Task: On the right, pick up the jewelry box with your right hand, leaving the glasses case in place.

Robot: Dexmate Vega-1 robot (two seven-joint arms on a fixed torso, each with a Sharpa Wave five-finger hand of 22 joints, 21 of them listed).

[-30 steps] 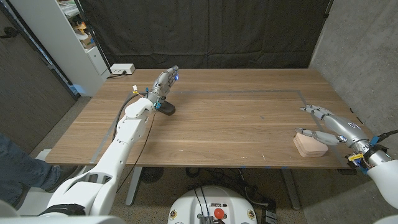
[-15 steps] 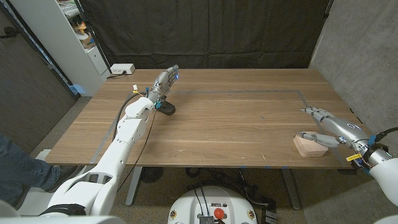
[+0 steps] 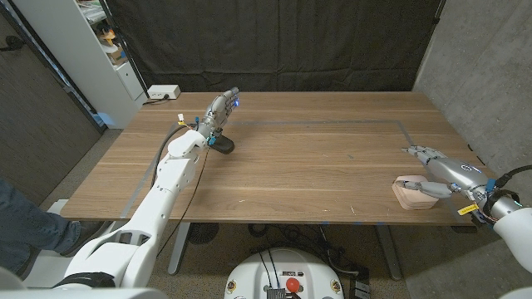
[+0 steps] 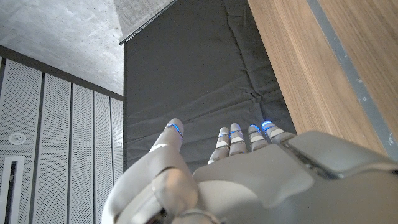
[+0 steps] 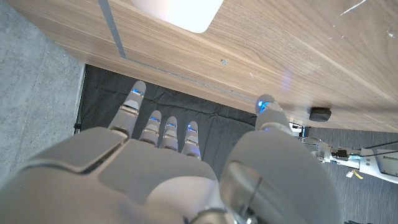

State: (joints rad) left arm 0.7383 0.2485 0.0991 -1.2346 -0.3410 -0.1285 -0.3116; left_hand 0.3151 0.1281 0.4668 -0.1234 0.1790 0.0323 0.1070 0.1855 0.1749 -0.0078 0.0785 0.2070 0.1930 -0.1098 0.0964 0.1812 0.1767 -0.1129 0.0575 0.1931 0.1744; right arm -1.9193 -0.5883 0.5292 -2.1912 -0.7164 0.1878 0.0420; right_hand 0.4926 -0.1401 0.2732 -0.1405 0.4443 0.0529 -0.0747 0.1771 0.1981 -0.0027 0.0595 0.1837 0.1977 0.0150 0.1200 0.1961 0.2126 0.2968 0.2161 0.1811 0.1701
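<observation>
The pink jewelry box (image 3: pixel 411 195) lies near the table's front right corner. My right hand (image 3: pixel 445 173) is beside it on its right, fingers spread toward the far side, and the thumb reaches over the box's top; I cannot tell whether it touches. In the right wrist view the jewelry box (image 5: pixel 177 11) shows at the top edge, with nothing held. A small black glasses case (image 3: pixel 221 146) lies at the far left. My left hand (image 3: pixel 219 109) is raised just behind it, fingers extended and holding nothing. The left hand (image 4: pixel 249 171) is also seen from its own wrist.
The wooden table (image 3: pixel 307 166) carries a blue tape outline (image 3: pixel 399 124). A white power box (image 3: pixel 163 92) sits at the far left corner, beside a white shelf unit (image 3: pixel 91 50). A concrete wall (image 3: pixel 482 75) stands close on the right. A person's leg (image 3: pixel 21 220) shows at the left edge.
My right hand has lowered a little and turned, with its thumb still over the jewelry box. The left arm and the glasses case have not moved.
</observation>
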